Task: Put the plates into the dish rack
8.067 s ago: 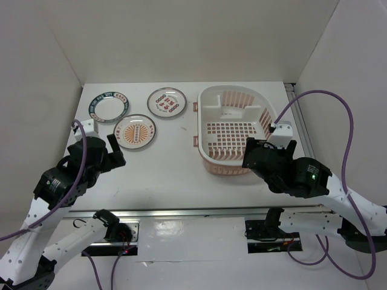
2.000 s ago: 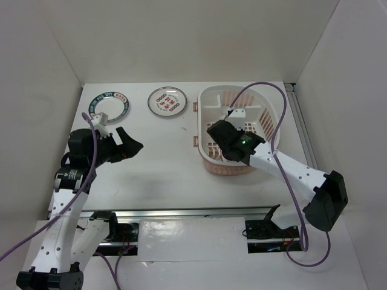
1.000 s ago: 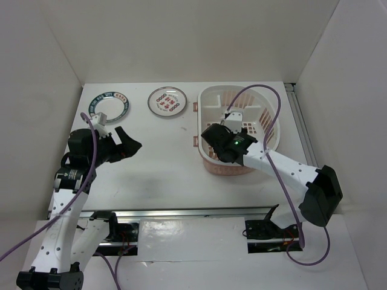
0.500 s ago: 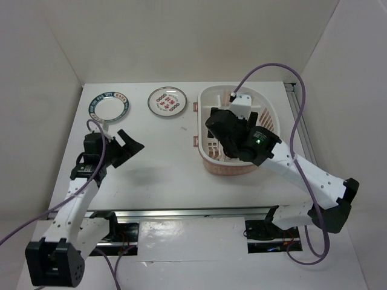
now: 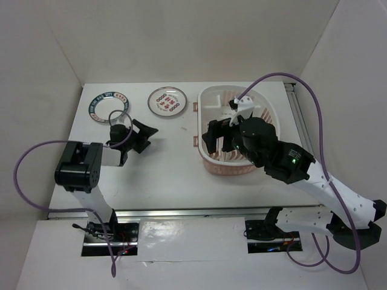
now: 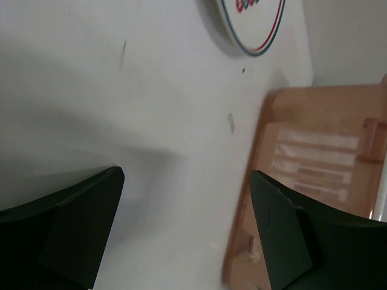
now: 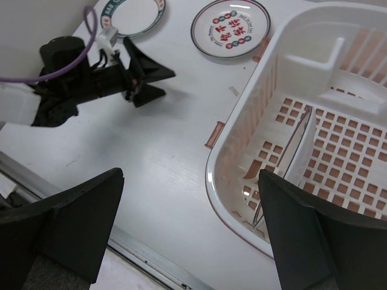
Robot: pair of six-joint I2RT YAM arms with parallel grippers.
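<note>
My right gripper (image 7: pixel 188 178) hangs with its dark jaws spread wide. Nothing is between them and they touch nothing. Directly beneath it is the near left rim of the oval white plastic dish rack (image 7: pixel 240 140), which has slotted sides and a peach-pink grid floor. Inside the rack, a little to the right of this gripper, a thin round white plate (image 7: pixel 300 145) stands on edge on the grid, leaning slightly. I see it edge-on, so I cannot make out its pattern.

My left gripper (image 5: pixel 149 138) hovers low over the bare white table (image 5: pixel 163 175), also wide open, empty and touching nothing. The rack's pink lower rim is off to its right, apart from it.

Farther ahead of the left gripper, the small round white plate with red motifs (image 7: pixel 231 27) lies flat on the table, just beside the rack's far left corner. The round white plate with the dark green patterned rim (image 7: pixel 136 12) also lies flat, back beside the left gripper's wrist and apart from the red one.
</note>
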